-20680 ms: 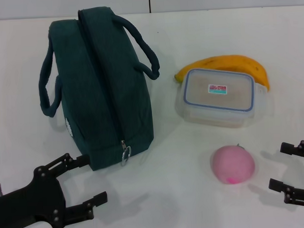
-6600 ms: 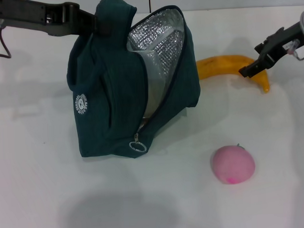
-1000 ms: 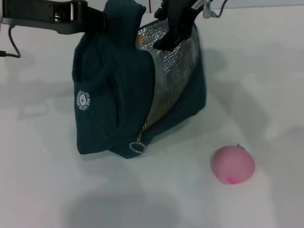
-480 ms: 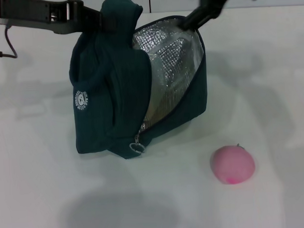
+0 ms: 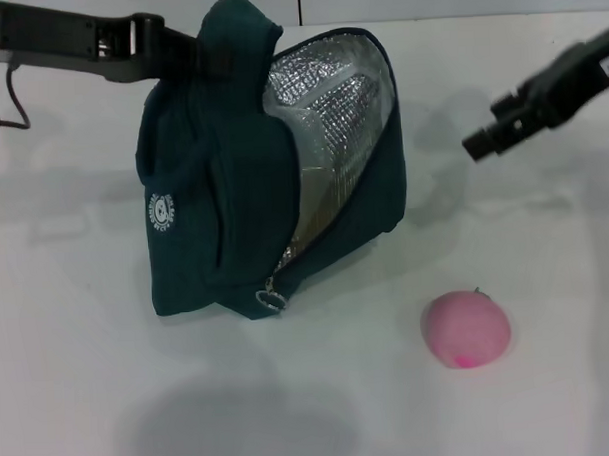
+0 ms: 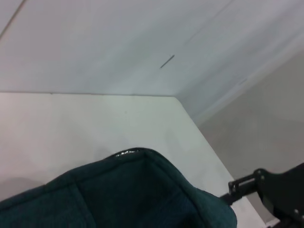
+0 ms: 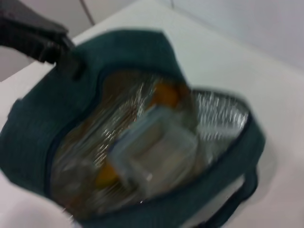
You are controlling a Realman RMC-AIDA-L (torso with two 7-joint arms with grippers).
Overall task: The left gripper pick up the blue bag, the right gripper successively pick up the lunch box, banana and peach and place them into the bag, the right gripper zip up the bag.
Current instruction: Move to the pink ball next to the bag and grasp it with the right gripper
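Upright, open blue bag (image 5: pixel 213 191), mouth toward right gripper (image 5: pixel 482 142).

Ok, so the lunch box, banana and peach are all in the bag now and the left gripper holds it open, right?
Not quite: the peach is not in the bag; the head view shows it lying on the table, in front of the bag. The right wrist view shows the lunch box and banana inside. The left gripper does hold the bag's top.
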